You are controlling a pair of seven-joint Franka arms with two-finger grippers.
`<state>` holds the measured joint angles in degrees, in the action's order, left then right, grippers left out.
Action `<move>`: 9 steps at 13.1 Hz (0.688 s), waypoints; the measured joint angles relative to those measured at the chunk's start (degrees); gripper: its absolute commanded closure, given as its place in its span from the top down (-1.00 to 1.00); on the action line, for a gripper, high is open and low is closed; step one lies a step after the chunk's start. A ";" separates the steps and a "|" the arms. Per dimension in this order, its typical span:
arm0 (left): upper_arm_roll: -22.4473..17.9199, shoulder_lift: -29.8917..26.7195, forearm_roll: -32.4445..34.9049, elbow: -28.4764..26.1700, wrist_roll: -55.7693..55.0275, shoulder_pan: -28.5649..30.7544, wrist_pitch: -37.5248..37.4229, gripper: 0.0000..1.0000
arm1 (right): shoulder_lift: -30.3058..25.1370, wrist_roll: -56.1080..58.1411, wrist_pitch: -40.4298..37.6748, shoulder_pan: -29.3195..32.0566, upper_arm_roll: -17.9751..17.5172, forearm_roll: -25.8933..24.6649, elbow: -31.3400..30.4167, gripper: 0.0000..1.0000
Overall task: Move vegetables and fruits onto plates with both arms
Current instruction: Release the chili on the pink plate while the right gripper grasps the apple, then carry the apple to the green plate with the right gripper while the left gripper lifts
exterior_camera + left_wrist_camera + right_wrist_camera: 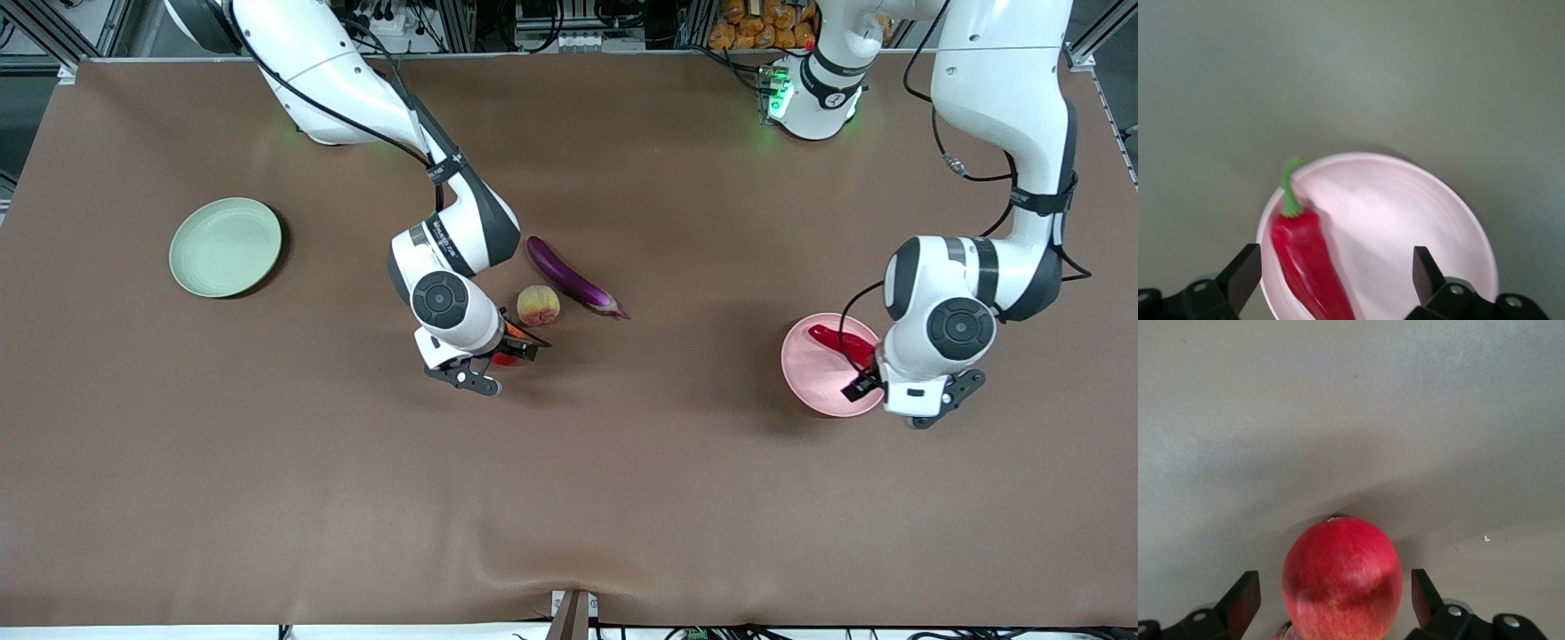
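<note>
My right gripper [520, 347] is down at the table, open, its fingers on either side of the red pomegranate [1341, 577] without touching it [1336, 593]; only a red sliver of it [505, 359] shows in the front view. The peach [538, 305] and the purple eggplant [573, 278] lie on the table just farther from the front camera than the pomegranate. My left gripper [867, 380] hangs open and empty [1336, 267] over the pink plate [813, 373], [1405, 207]. The red chili [840, 342], [1305, 260] lies in that plate. The green plate [225, 246] stands empty.
The brown table cloth has a raised wrinkle [533, 542] near its front edge. Cables and yellow items [765, 27] sit past the table's back edge near the left arm's base.
</note>
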<state>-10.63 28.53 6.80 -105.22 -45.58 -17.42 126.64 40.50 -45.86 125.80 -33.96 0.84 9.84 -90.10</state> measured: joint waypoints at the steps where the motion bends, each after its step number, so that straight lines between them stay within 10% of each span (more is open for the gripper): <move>1: 0.28 -0.03 0.00 0.25 -0.23 -2.15 -0.52 1.00 | 0.14 0.00 -0.04 -0.37 0.01 -0.40 -0.44 0.87; 2: 0.53 -0.07 -0.08 0.59 -1.24 -4.31 -0.71 1.00 | 0.26 -0.01 -0.03 -0.70 0.02 -1.58 -1.01 -0.69; 4: 1.72 -0.07 -0.89 1.98 -4.21 -7.46 -0.88 1.00 | 0.38 -1.79 0.00 -0.93 0.08 -3.15 -1.34 -1.00; 9: 2.95 5.75 -1.89 12.78 -6.78 -7.71 -0.87 1.00 | -0.04 -5.07 -4.21 0.27 1.47 -4.17 0.30 -1.00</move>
<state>-7.68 34.28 4.92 -92.44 -52.35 -25.12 125.77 40.46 -50.93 121.59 -33.69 2.31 5.68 -89.80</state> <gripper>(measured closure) 0.000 0.181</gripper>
